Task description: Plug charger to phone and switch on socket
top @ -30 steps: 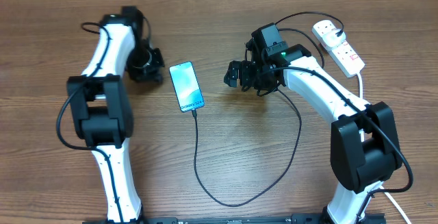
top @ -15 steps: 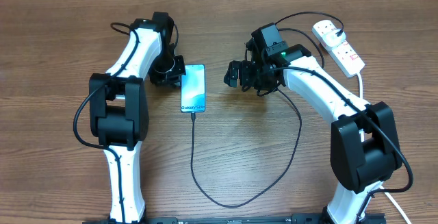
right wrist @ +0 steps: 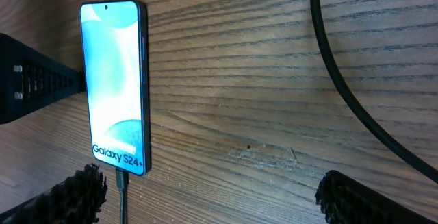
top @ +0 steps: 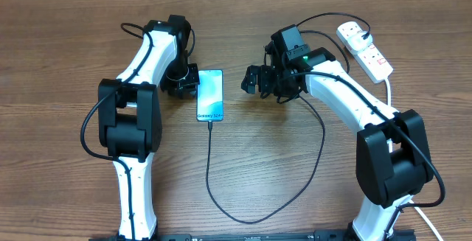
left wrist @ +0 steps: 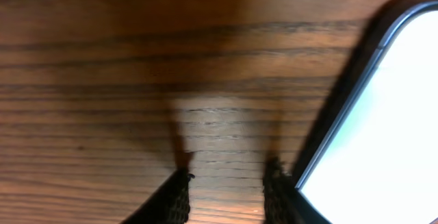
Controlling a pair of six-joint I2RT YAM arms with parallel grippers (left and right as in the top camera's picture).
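Overhead: fixed, far, looks straight down; whole bench (top: 66, 197) in frame. Left wrist: almost on the wood, facing down, catches only one edge of the phone (left wrist: 383, 128). Right wrist: farther back, oblique across bench centre, whole phone in frame. Phone common to all three.

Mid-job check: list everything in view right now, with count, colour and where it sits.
phone: one, black edges, lit light blue screen, flat on the table between the two grippers.
charger: one, black cable, tip in the phone's bottom edge, looping toward the near edge and back up toward the socket.
socket: one, white power strip with small red switches, far right of the table; switch position too small to tell.
table: one, brown wood, under everything.
left gripper: one, black, open and empty, right beside the phone's edge.
right gripper: one, black, wide open and empty, on the phone's other side, clear of it.
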